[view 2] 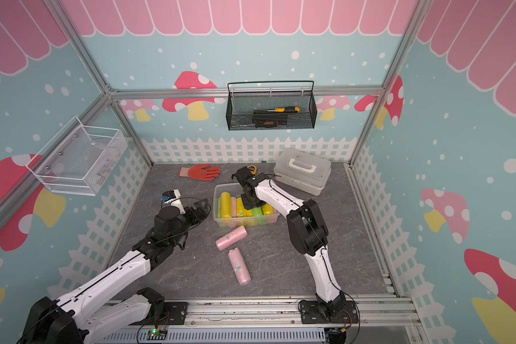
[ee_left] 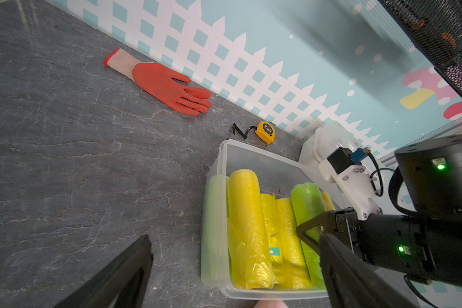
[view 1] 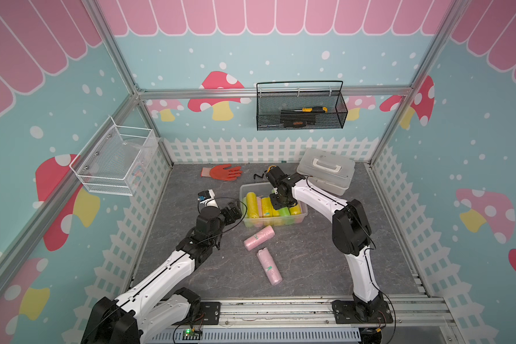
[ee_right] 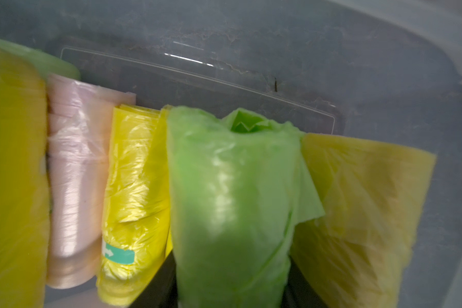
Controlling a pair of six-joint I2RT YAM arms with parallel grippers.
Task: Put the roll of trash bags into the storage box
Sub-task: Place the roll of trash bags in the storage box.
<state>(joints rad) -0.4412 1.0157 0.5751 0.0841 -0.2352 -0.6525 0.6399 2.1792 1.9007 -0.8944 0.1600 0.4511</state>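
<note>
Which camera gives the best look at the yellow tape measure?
The left wrist view: the tape measure lies fully exposed, near the storage box. In both top views the right arm hides part of it. The right wrist view misses it entirely.

top views: high overhead, side by side, looking down on whole surface [view 1: 310,262] | left wrist: low, oblique, near storage box [ee_left: 214,202] | right wrist: close-up inside same storage box

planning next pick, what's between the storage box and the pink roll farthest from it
The other pink roll lies between the storage box and that far roll, seen in both top views.
</note>
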